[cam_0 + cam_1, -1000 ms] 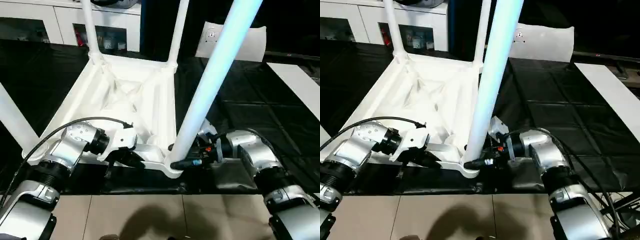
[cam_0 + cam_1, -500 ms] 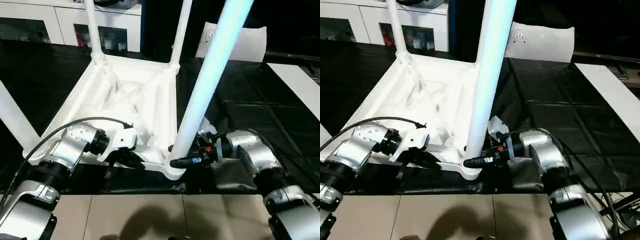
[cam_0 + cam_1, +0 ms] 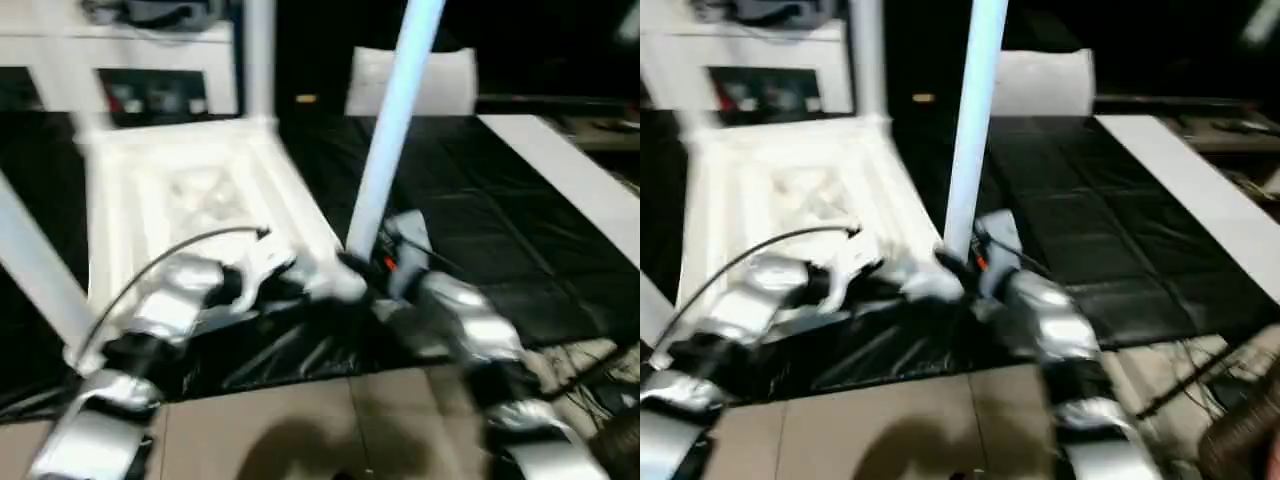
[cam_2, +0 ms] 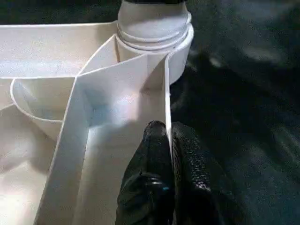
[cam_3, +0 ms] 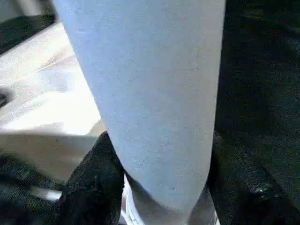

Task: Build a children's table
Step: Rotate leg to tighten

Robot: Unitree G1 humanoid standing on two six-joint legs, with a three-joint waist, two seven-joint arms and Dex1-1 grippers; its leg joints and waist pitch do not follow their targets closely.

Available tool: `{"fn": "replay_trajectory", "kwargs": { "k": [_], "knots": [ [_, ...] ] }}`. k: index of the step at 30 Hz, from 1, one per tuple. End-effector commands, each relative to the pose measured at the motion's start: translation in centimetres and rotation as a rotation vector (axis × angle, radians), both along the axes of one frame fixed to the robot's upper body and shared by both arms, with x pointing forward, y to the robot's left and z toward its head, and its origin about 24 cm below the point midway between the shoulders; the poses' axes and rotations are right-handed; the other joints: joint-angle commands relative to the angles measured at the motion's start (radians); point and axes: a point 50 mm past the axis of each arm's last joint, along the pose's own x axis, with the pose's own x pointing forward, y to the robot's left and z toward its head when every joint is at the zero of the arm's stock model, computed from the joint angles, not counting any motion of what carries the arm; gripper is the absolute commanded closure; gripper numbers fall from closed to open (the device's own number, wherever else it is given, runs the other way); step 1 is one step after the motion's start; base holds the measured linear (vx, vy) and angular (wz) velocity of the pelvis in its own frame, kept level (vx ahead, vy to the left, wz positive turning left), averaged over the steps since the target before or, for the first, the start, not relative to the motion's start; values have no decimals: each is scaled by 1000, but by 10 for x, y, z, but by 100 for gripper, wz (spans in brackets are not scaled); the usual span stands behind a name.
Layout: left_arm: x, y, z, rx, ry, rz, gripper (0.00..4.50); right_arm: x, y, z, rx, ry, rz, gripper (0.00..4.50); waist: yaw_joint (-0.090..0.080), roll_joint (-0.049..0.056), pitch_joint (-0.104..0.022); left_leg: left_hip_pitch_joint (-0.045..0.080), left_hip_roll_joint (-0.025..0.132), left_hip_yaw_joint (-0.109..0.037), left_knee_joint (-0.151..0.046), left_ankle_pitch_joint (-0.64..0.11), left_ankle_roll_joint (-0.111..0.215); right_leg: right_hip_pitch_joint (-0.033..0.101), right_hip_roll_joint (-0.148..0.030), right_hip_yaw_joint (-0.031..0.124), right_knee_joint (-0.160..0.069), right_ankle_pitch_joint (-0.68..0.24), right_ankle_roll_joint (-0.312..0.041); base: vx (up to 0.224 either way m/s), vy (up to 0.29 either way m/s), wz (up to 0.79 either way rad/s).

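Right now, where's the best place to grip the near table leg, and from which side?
Grip the leg low, just above its corner socket, coming in level from the robot's right, as the right gripper does. The shaft is round and upright, so fingers straddle it there.

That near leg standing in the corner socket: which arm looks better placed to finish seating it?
Probably the right: its tool already grips the near leg just above the socket. The left tool pinches the tabletop rim, steadying it.
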Motion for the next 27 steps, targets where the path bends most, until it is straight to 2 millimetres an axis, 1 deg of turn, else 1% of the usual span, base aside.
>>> {"fn": "replay_trajectory", "kwargs": {
  "k": [1,2,3,4,5,6,7,8,9,10,11,12,13,14,15,16,17,18,19,20,21,22,23,24,25,26,27],
  "knots": [
    [2,-47,19,-201,-64,-57,450,-15,47,-11,47,97,145,246,-9,11,-37,18,25,-17,-67,-415,33,28,-68,12,-123,-655,35,0,0,0],
    [3,-48,19,-193,-69,-51,450,-15,51,-10,47,91,144,246,-22,7,-37,12,30,-24,-72,-446,29,40,-74,3,-122,-645,39,0,0,0],
    [3,-48,19,-191,-70,-50,450,-15,52,-9,47,89,144,246,-22,7,-37,12,30,-24,-72,-446,29,40,-74,3,-122,-645,39,0,0,0],
    [3,-48,19,-175,-72,-54,450,-15,54,-8,40,75,148,246,-33,13,-34,14,40,-32,-83,-488,21,45,-79,8,-116,-622,30,0,0,0],
    [2,-47,17,-150,-74,-61,450,-14,54,-5,57,58,148,246,-38,10,-33,16,36,-33,-83,-499,17,43,-83,13,-115,-619,19,17,51,6],
    [2,-47,17,-150,-74,-61,450,-14,54,-5,57,58,148,246,-40,9,-34,16,32,-33,-82,-495,16,42,-86,15,-115,-627,17,0,0,0],
    [0,-43,13,-109,-70,-82,450,-14,48,-1,89,36,137,190,-41,7,-34,15,26,-30,-78,-473,18,40,-91,18,-118,-648,15,0,0,0],
    [0,-42,13,-104,-69,-85,450,-14,48,0,93,34,135,190,-41,7,-32,13,23,-28,-77,-454,22,39,-94,19,-122,-667,18,0,0,0],
    [-2,-37,10,-74,-61,-99,450,-13,39,2,111,18,128,176,-41,7,-32,12,23,-28,-77,-443,25,39,-94,20,-123,-673,21,0,0,0],
    [-3,-33,9,-60,-55,-110,450,-14,33,3,110,4,139,174,-40,8,-33,11,23,-28,-77,-437,25,39,-93,21,-122,-670,21,0,0,0],
    [-4,-29,7,-46,-48,-123,450,-14,27,3,103,-8,152,166,-34,8,-35,10,23,-26,-78,-417,31,39,-94,28,-119,-655,16,0,0,0],
    [-4,-29,7,-46,-48,-123,450,-14,27,3,103,-8,152,140,-31,6,-35,5,26,-25,-81,-401,37,40,-94,34,-113,-636,6,0,0,0],
    [-6,-25,7,-32,-46,-137,450,-15,20,3,94,-17,166,131,-29,7,-36,2,26,-26,-82,-391,37,42,-94,36,-110,-625,0,0,0,0],
    [-7,-22,6,-22,-42,-155,450,-16,14,4,86,-34,192,128,-23,6,-39,-2,29,-25,-85,-368,42,45,-93,43,-102,-593,-12,0,0,0],
    [-8,-19,5,-15,-35,-169,450,-17,9,5,75,-46,216,128,-15,10,-40,-5,31,-22,-86,-339,47,43,-93,53,-94,-552,-32,0,0,0],
    [-9,-17,5,-6,-34,-185,450,-19,5,5,67,-55,242,123,-11,7,-43,-9,31,-21,-86,-319,50,45,-92,57,-88,-527,-42,0,0,0],
    [-13,-8,4,28,-20,-241,450,-24,-10,6,40,-71,344,104,-1,3,-44,-15,31,-17,-85,-289,63,47,-88,62,-83,-503,-51,0,0,0],
    [-14,-2,3,50,-15,-272,450,-26,-19,7,30,-67,384,91,12,1,-49,-19,32,-13,-82,-243,79,49,-88,73,-68,-454,-64,0,0,0],
    [-15,-1,3,55,-14,-278,450,-26,-20,7,28,-66,391,91,12,1,-49,-19,32,-13,-82,-243,79,49,-88,73,-68,-454,-64,0,0,0],
    [-15,1,3,64,-12,-290,450,-27,-24,7,25,-63,405,84,24,0,-46,-17,33,-4,-81,-207,90,39,-83,82,-60,-415,-94,0,0,0],
    [-17,4,2,74,-10,-321,450,-27,-30,9,21,-70,425,66,35,-1,-50,-14,32,-3,-79,-186,83,38,-83,87,-52,-397,-107,0,0,0],
    [-18,6,3,75,-8,-336,450,-26,-33,9,13,-72,433,66,35,-3,-51,-18,32,0,-78,-172,84,38,-81,91,-46,-381,-116,44,-55,2],
    [-20,8,3,76,-3,-365,450,-25,-39,11,-3,-77,448,66,46,-8,-56,-24,30,1,-74,-135,85,42,-77,94,-33,-338,-124,0,0,0],
    [-26,14,3,83,16,-445,450,-23,-52,16,-42,-89,510,66,49,-9,-56,-21,33,3,-75,-121,88,39,-77,97,-28,-312,-134,0,0,0],
    [-28,15,3,85,25,-467,450,-23,-56,17,-53,-90,530,66,57,-8,-62,-26,32,3,-72,-81,98,48,-76,95,-16,-254,-153,0,0,0],
    [-28,15,3,86,26,-470,450,-23,-56,17,-55,-91,532,66,63,-8,-61,-24,32,7,-70,-50,107,44,-74,98,-10,-199,-171,0,0,0],
    [-28,15,3,86,26,-470,450,-23,-56,17,-55,-91,532,66,63,-8,-61,-24,32,7,-70,-50,107,44,-74,98,-10,-199,-171,0,0,0]
  ]
}}
